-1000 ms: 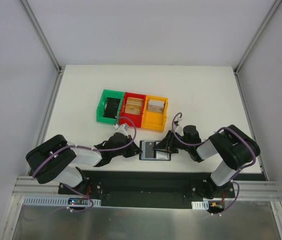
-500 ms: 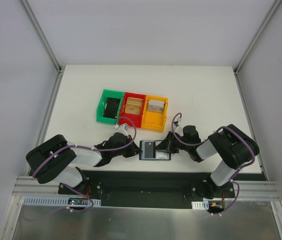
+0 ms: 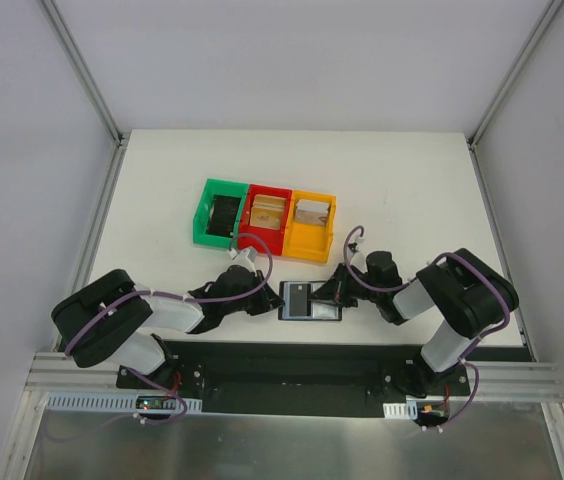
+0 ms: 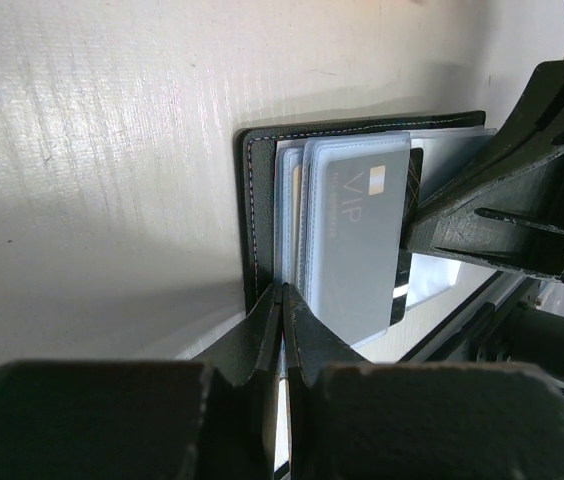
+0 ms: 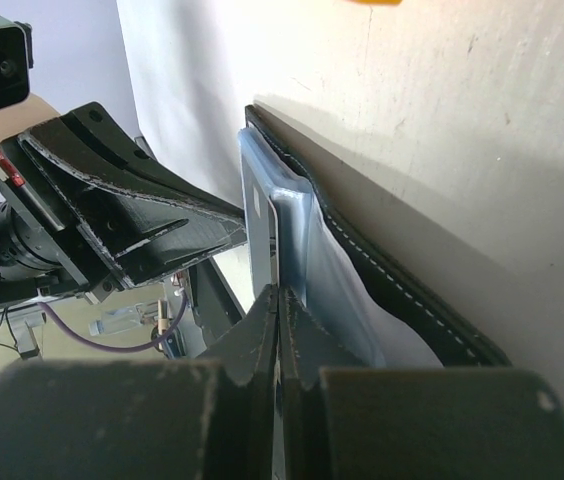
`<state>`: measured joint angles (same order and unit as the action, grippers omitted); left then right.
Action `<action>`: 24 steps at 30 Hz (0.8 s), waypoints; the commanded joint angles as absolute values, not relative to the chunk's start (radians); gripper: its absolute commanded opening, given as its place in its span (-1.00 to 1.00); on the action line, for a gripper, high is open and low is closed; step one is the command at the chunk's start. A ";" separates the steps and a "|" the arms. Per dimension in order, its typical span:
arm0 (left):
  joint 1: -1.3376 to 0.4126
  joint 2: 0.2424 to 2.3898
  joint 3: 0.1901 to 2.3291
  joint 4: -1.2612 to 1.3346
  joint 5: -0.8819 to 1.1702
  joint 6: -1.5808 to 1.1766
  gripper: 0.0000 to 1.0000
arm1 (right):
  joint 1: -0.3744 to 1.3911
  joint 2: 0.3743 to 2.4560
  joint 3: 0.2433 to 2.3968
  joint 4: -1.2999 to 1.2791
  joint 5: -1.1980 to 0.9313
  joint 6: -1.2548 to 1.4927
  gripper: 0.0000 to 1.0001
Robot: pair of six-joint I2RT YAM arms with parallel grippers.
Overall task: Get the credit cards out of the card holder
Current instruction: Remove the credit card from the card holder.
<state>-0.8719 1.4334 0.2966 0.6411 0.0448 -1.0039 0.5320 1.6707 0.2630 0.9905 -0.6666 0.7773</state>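
The card holder [image 3: 309, 300], a black wallet with grey-blue panels, lies open near the table's front edge between both grippers. In the left wrist view its sleeves [image 4: 352, 230] show a grey-blue VIP card and a thin tan card edge [image 4: 297, 195]. My left gripper [image 3: 268, 298] [image 4: 284, 290] is shut at the wallet's left edge, pinching where the cover meets the sleeves. My right gripper [image 3: 339, 291] [image 5: 278, 292] is shut at the right edge of the VIP card, mid-wallet. Tan credit cards lie in the red bin [image 3: 268, 211] and the orange bin [image 3: 312, 214].
A green bin [image 3: 205, 215] with a black object inside stands left of the red and orange bins, behind the wallet. The table's front edge and the black base rail [image 3: 292, 365] lie just below the grippers.
My right gripper has closed. The left gripper and the bins have not moved.
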 commanded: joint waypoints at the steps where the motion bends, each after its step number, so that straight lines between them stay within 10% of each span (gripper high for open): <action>1: -0.885 1.439 0.262 0.540 0.017 -0.985 -1.00 | 0.522 1.649 0.244 1.025 -0.692 0.762 -0.99; 24: -0.887 1.430 0.258 0.532 0.008 -0.988 -1.00 | 0.466 1.528 0.227 0.859 -0.707 0.664 -0.99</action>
